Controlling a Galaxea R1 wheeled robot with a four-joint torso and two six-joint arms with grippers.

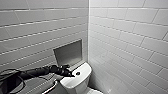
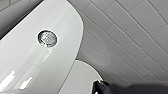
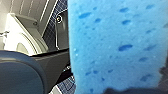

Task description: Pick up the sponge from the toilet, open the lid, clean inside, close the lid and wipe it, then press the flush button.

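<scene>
The white toilet's tank cover [image 1: 75, 79] sits low in the head view, in the corner of the tiled walls. Its round chrome flush button [image 1: 78, 73] is on top of that cover. My left gripper [image 1: 70, 74] is shut and empty, with its tip still away from the button and well above the tank cover. In the left wrist view the flush button [image 2: 47, 38] shows on the glossy cover, with the rounded white lid [image 2: 83, 80] beyond the cover's edge. The bright blue sponge [image 3: 117, 45] looms large in the right wrist view, and my right gripper is shut on it. The toilet [image 3: 16, 37] shows behind it.
White tiled walls [image 1: 125, 37] stand close on both sides of the toilet. A grey recessed niche [image 1: 68, 53] is set in the wall behind the tank. A chrome rail [image 1: 51, 88] runs beside the tank. Dark blue floor tiles [image 3: 51, 32] show beyond the toilet.
</scene>
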